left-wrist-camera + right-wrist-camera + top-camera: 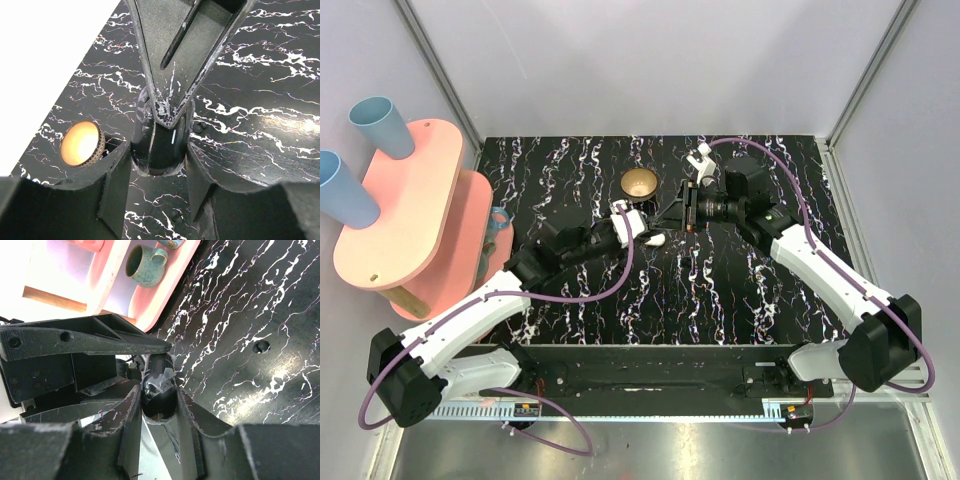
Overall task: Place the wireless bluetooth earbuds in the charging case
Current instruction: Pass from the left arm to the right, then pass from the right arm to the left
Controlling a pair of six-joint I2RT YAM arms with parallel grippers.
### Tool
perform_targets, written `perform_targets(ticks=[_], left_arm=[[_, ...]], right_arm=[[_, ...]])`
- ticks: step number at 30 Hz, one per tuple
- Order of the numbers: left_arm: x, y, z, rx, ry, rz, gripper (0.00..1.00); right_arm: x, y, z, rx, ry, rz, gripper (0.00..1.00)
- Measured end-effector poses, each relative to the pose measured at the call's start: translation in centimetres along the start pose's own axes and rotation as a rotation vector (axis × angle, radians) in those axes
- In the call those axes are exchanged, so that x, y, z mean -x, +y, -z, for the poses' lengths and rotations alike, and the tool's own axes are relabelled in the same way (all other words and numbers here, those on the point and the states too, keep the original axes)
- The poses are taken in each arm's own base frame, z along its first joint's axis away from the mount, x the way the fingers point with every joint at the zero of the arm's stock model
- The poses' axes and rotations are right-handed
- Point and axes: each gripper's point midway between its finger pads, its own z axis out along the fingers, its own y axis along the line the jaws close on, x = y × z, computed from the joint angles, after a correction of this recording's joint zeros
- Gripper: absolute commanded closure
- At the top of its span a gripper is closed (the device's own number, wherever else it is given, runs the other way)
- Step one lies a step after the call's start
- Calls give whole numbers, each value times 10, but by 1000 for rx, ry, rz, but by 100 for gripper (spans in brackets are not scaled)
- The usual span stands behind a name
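Two arms reach over the black marbled bench, one tool apiece, and the two tools meet tip to tip just in front of the single brass bowl. There is one charging case, caught between them. In both wrist views it reads as a dark, glossy rounded pod, with one short white bar on the face seen by the left wrist camera. The left tool is clamped on it, a finger pressed to each side. The right tool comes at it crosswise. Its two fingers sit close on either flank of the pod, and one of them lies over the pod's top in the left wrist view, but I cannot tell whether they actually squeeze it. Whether the case rests on the bench or is held just above it is also unclear. From the top camera the tools hide most of the case; one small white oval shows beside the left tool's tip, too small to identify. Small dark lumps lie on the bench, a pair just right of the case and one more in the right wrist view, too small to name. Left of the bench stands one pink two-tier stand carrying two blue cups, the second cut off by the frame edge, and two mugs, one teal and one blue, nearly hidden from above.
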Motion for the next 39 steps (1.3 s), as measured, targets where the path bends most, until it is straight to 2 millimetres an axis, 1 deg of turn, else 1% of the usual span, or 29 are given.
perform_targets(ticks=[4, 5, 7, 12, 14, 15, 19, 21, 25, 26, 31, 34, 37, 39], left_arm=[[0, 0, 0, 1, 0, 6, 63], [1, 0, 0, 2, -2, 9, 54], [3, 0, 0, 4, -9, 20, 52], [12, -1, 2, 8, -37, 59, 37], [17, -1, 4, 10, -51, 77, 34], [19, -1, 5, 11, -60, 88, 30], [33, -1, 11, 15, -107, 124, 23], [40, 0, 14, 20, -129, 139, 21], [52, 5, 23, 24, -179, 193, 10], [54, 8, 25, 23, -189, 215, 8], [55, 29, 39, 13, -234, 347, 9], [64, 37, 46, -10, -303, 407, 9], [76, 37, 52, -70, -381, 459, 9], [86, 32, 53, -126, -419, 483, 11]], right_arm=[[1, 1, 1, -2, -7, 13, 100], [1, 1, 1, -2, -13, 19, 100], [2, 3, 4, 4, -31, 35, 100], [5, 10, 10, 42, -98, 95, 100], [8, 14, 12, 56, -127, 119, 100], [9, 16, 13, 65, -142, 131, 100], [15, 21, 14, 93, -181, 169, 100], [17, 22, 14, 103, -196, 183, 100], [16, 23, 18, 111, -232, 213, 100], [16, 23, 20, 111, -247, 225, 100], [19, 33, 36, 130, -343, 330, 100], [20, 43, 47, 155, -395, 404, 100], [23, 53, 55, 178, -438, 462, 100], [25, 58, 58, 196, -458, 489, 100]])
